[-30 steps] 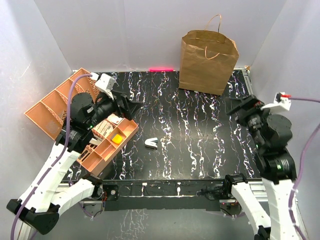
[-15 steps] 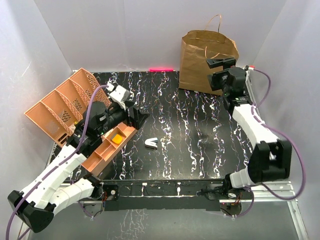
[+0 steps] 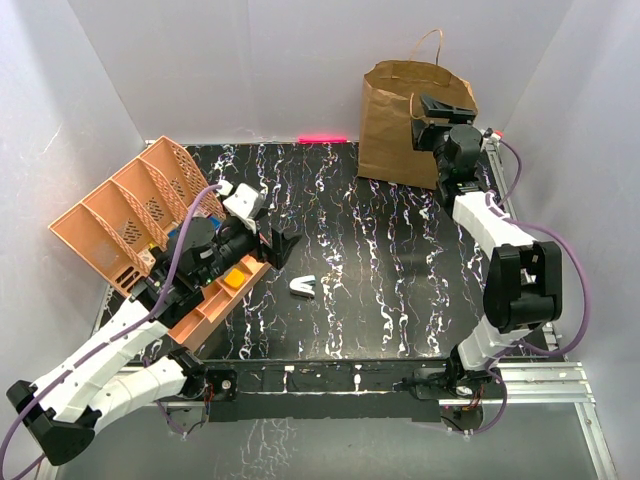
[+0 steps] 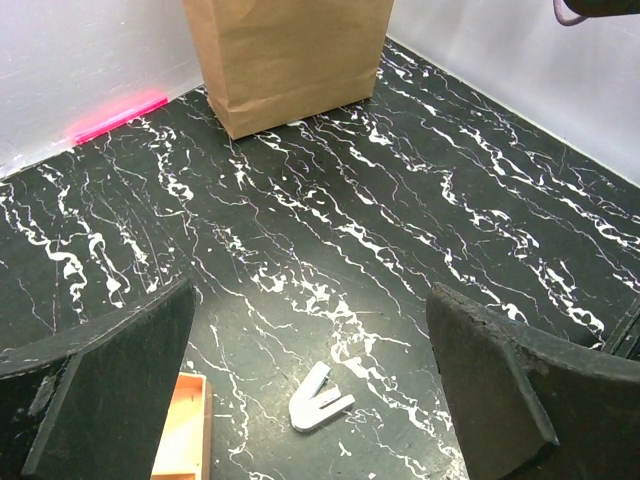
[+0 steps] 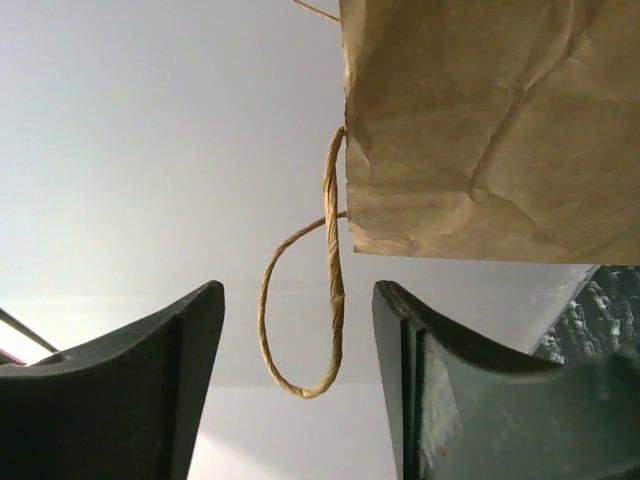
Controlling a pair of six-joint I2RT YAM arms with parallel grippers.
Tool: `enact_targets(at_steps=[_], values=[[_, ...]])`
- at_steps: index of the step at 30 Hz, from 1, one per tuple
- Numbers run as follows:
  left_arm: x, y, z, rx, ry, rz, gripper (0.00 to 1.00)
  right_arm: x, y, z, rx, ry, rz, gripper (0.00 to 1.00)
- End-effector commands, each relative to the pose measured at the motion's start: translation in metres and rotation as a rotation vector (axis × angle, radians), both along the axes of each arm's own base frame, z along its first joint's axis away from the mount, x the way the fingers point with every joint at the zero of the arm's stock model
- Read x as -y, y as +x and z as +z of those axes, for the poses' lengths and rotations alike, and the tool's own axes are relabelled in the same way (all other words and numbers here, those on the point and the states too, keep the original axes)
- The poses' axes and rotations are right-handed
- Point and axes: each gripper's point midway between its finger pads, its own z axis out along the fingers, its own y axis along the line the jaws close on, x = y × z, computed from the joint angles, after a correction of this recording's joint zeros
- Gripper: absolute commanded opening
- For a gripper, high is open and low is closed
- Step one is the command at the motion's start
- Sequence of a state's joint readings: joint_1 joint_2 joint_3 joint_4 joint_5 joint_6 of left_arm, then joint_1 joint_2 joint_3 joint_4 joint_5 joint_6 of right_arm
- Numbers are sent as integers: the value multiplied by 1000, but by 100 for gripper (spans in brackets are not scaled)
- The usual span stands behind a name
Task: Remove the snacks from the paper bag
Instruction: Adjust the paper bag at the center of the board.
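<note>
Black marble-look table (image 3: 400, 260) with white veins, plain white walls all round, that's your setup.

The paper bag (image 3: 400, 130) stands upright at the far right of the table, close to the back wall, creased on its sides. You can't see inside it from any camera, so no snacks are in view.

Your right gripper (image 3: 443, 108) is up at the top front edge of the bag. On the right wrist cam the twisted handle loop (image 5: 300, 300) hangs between the two fingers (image 5: 160, 380). The jaws sit partly apart, with a sliver of gap on each side of the loop, so they're not pinching it.

Your left gripper (image 3: 280, 245) is on the other side of the table, well apart from the bag, jaws spread wide and holding nothing. From its wrist cam it looks down at a small white clip-like thing (image 4: 320, 400) lying on the marble between the fingers, with the bag (image 4: 290, 55) far behind.

An orange divided tray (image 3: 215, 295) sits under the left arm at the table's left edge, with something yellow (image 3: 233, 278) in one compartment. A second orange latticed tray (image 3: 120, 215) leans tilted behind it. A pink strip (image 3: 322, 138) lies along the table's far edge.
</note>
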State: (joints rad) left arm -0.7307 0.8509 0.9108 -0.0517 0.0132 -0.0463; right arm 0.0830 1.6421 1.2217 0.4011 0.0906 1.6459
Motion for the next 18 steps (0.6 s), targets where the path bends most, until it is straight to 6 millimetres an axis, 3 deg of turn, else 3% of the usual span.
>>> enact_targets(at_steps=[1,3,11,18], values=[[-4,-2,6,37,-13,21,99,-7,5,33,117,113,44,57],[-4,-1,4,33,-11,26,98,-9,4,32,114,140,62,51],[0,2,-6,9,-8,24,98,-10,-25,29,69,126,74,9],[6,7,-18,-24,2,16,98,-19,-76,15,-18,53,174,7]])
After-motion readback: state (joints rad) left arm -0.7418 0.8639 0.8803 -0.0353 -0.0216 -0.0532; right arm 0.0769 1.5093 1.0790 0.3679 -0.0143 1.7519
